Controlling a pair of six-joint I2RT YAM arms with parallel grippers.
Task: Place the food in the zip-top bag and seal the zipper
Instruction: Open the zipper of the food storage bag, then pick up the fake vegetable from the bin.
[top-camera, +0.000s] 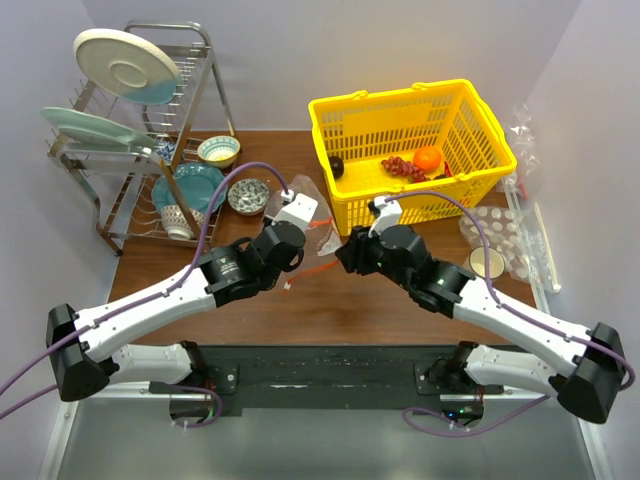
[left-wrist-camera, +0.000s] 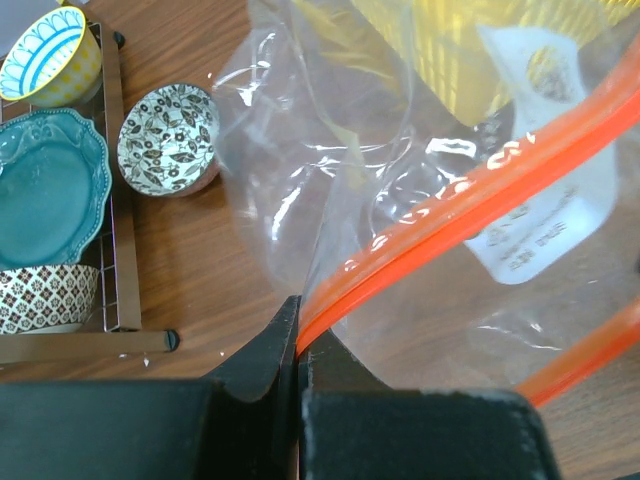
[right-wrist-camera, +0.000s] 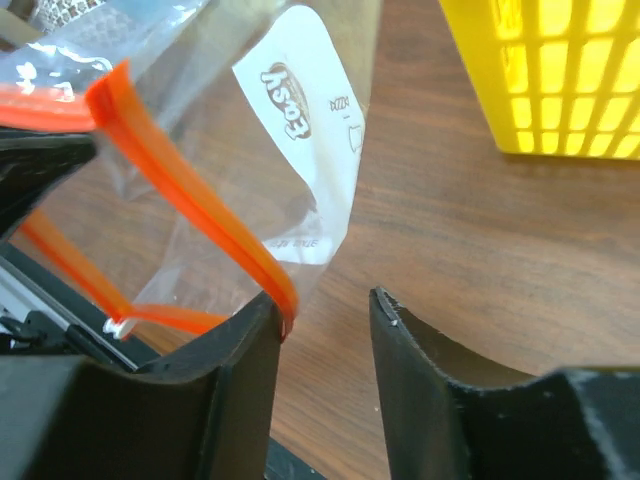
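We work on a brown wooden table (top-camera: 300, 300), with a wire dish rack (top-camera: 130, 190) of plates and bowls at the far left and a yellow basket (top-camera: 470, 175) at the back, just right of centre. The food is all in that basket: an orange (top-camera: 427, 158), a bunch of dark red grapes (top-camera: 400, 166) and a dark round fruit (top-camera: 336, 166). We cannot make out the green vegetable.

The zip-top bag (left-wrist-camera: 400, 200) hangs between the two wrists, just in front of the basket, with nothing in it. It is thin, clear film, light and floppy. We judge it will sag and fold wherever we do not hold it, and its smooth skin could slide out of a loose pinch. The zipper (left-wrist-camera: 470, 200), the orange strip along the mouth, is the stiffest part, so that is where we take hold.

Our left gripper (left-wrist-camera: 298, 330) is clamped tight on one end of that strip. Our right gripper (right-wrist-camera: 325, 310) has its jaws parted with nothing between them. The strip only brushes the inner face of one finger (right-wrist-camera: 262, 330). We would leave the open mouth now and reach into the basket.
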